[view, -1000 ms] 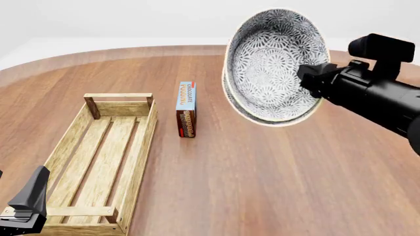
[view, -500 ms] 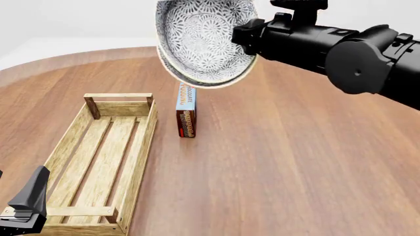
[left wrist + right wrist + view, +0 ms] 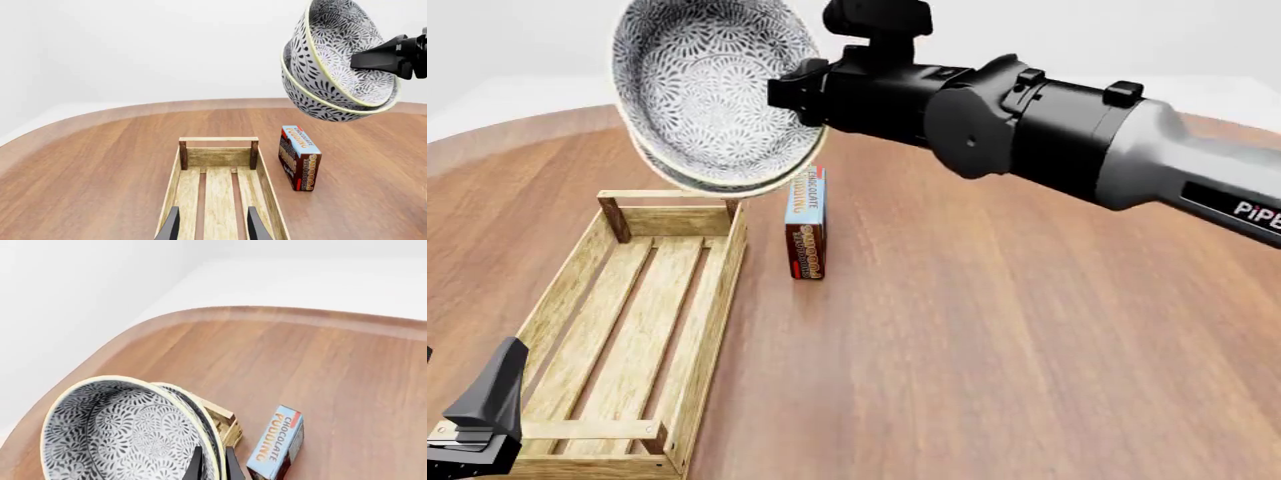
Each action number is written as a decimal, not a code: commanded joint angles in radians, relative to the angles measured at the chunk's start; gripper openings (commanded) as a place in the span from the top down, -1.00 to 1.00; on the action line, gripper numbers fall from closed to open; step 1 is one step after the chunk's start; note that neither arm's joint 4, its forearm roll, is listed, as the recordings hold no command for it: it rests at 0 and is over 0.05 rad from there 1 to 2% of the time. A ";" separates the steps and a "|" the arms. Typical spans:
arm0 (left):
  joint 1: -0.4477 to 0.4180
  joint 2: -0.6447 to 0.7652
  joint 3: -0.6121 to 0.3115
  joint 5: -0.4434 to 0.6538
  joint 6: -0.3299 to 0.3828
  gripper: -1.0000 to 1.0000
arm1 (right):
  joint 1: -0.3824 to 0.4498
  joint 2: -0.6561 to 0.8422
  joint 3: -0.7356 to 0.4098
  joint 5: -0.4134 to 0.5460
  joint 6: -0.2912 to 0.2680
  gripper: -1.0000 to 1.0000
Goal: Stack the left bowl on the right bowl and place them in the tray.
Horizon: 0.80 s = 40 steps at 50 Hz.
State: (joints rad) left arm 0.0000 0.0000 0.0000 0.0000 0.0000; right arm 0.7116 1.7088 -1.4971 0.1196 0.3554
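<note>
The right claw (image 3: 810, 95) grips the stacked bowls (image 3: 714, 90) by the rim, tilted, high above the tray's (image 3: 714, 300) twelve-o'clock end. The left claw (image 3: 212, 225) hangs open. Next: level and lower them in.

My right gripper (image 3: 805, 92) pinched the rims of two nested grey floral-patterned bowls (image 3: 714, 92), tilted on edge, high above the long light-wood slatted tray (image 3: 641, 325), which lay flat.

Wood table (image 3: 988, 360) w/ tray (image 3: 627, 330) & pudding box (image 3: 806, 225) on it.
</note>
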 commanded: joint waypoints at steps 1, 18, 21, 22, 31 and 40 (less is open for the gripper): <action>0.000 0.000 0.000 0.000 0.000 -1.00 | 0.069 0.123 -0.119 -0.008 0.012 1.00; 0.000 0.000 0.000 0.000 0.000 -1.00 | 0.135 0.270 -0.189 -0.050 0.021 1.00; 0.000 0.000 0.000 0.000 0.000 -1.00 | 0.144 0.296 -0.194 -0.065 0.023 1.00; 0.000 0.000 0.000 0.000 0.000 -1.00 | 0.152 0.309 -0.196 -0.073 0.031 1.00; 0.000 0.000 0.000 0.000 0.000 -1.00 | 0.171 0.358 -0.235 -0.063 0.020 1.00; 0.000 0.000 0.000 0.000 0.000 -1.00 | 0.187 0.401 -0.249 -0.076 0.009 1.00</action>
State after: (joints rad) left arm 0.0000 0.0000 0.0000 0.0000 0.0000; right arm 0.8787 2.0662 -1.7103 0.0573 0.3649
